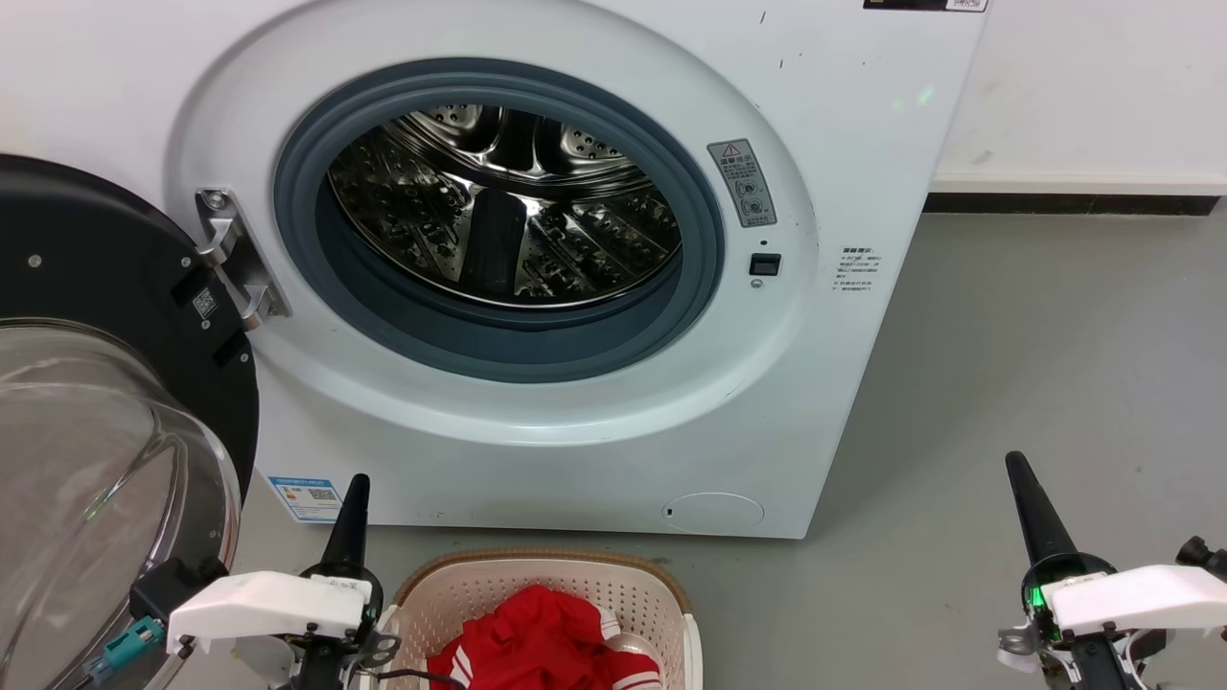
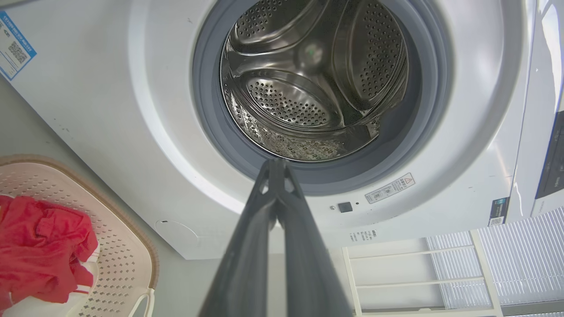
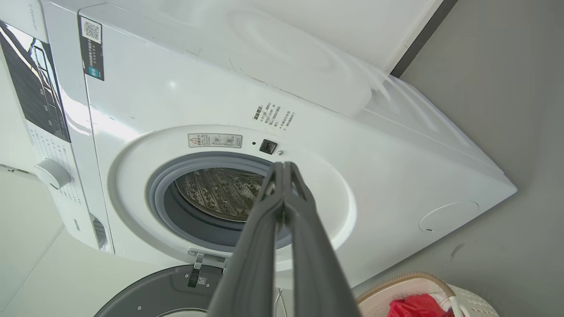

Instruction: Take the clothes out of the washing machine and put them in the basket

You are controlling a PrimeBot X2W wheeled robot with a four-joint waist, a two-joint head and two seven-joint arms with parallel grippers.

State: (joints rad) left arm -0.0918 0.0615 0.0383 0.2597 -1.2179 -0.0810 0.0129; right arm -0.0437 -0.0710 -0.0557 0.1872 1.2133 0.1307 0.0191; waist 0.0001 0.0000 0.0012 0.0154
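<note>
The white washing machine (image 1: 537,422) stands with its black-framed glass door (image 1: 105,402) swung open to the left. Its steel drum (image 1: 508,206) holds nothing I can see. The red clothes (image 1: 542,642) with white stripes lie bunched in the cream basket (image 1: 652,594) on the floor in front of the machine. They also show as red clothes (image 2: 42,248) in the basket (image 2: 128,246) and as a red corner (image 3: 418,306) in the basket (image 3: 410,281). My left gripper (image 1: 357,484) is shut and empty, just left of the basket. My right gripper (image 1: 1014,462) is shut and empty, far right over the floor.
Grey floor (image 1: 1035,364) stretches to the right of the machine up to a white wall with a dark skirting (image 1: 1064,203). A white slatted rack (image 2: 440,273) stands beside the machine in the left wrist view.
</note>
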